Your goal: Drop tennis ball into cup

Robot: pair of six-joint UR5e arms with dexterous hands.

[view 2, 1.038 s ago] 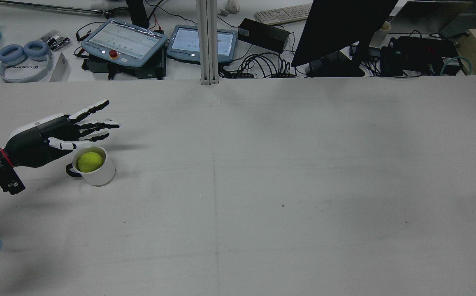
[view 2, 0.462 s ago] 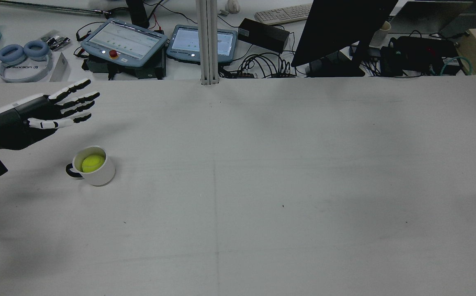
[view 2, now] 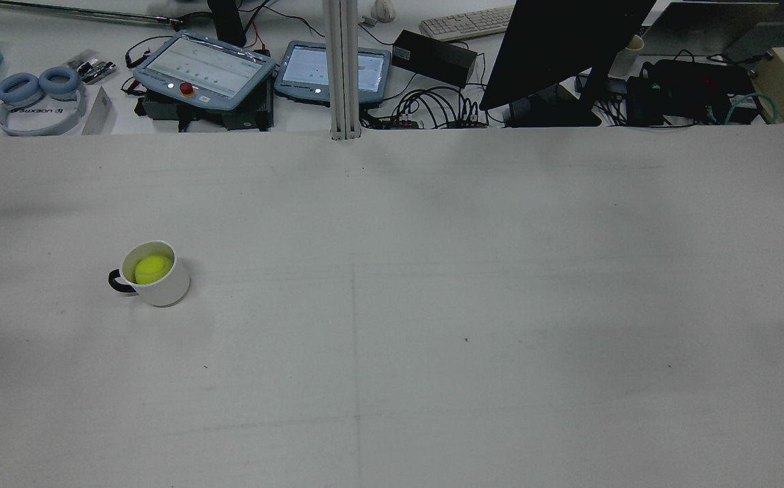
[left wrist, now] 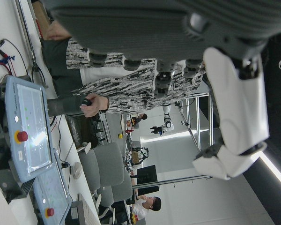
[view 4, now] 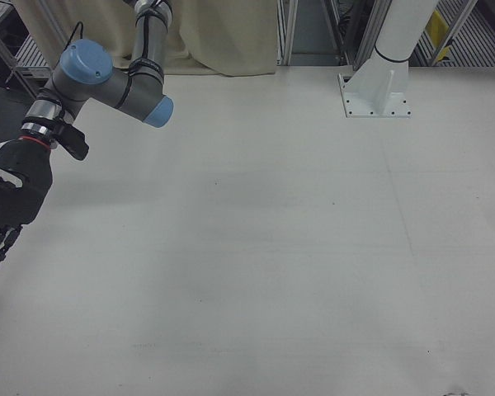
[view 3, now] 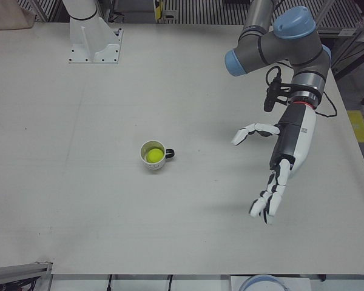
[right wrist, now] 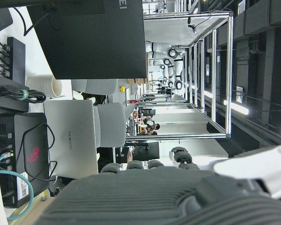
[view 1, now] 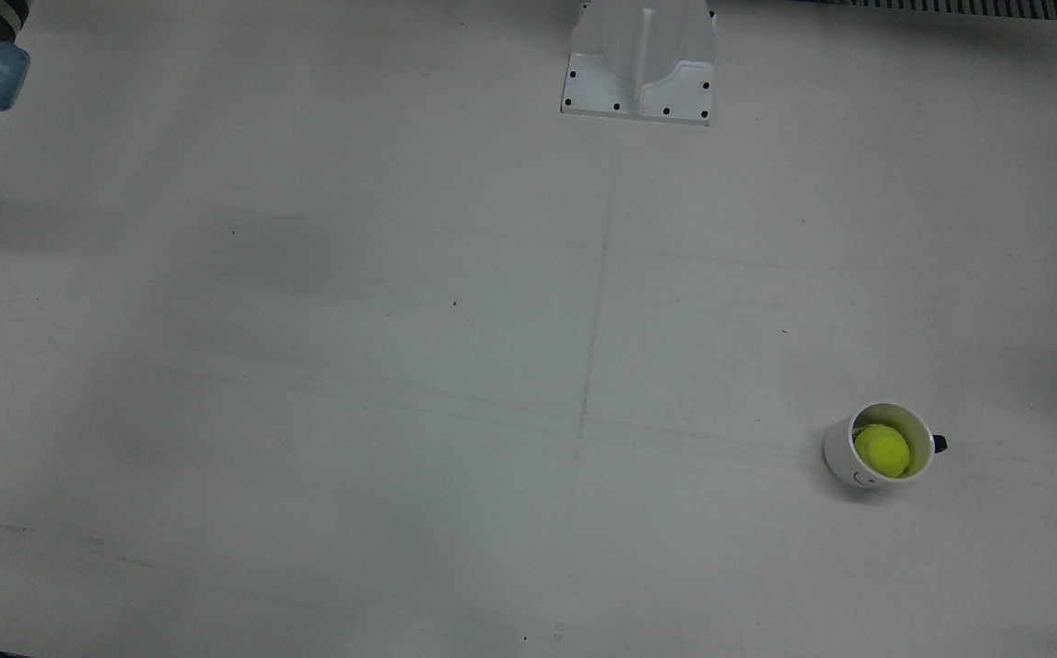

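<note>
Ball [view 3: 153,156] is sitting inside the cup [view 3: 162,164], low in the well, with the cup standing upright on the table [view 3: 79,200], so the drop itself is looking done. Left hand [view 3: 278,168] is hanging well apart from the cup, off on the cup's handle side in the left-front view, fingers spread and pointing level over the table, holding nothing. Cup handle [view 3: 169,154] is pointing toward that hand, so the left hand is the nearer one by far. Right hand [view 4: 4,206] is showing only at the edge of the right-front view, far from the cup, which is not appearing in that view at all; its fingers are hanging down loosely apart and nothing is showing in its grasp. In my judgement no further reach toward the cup is needed, only clearing away.
</note>
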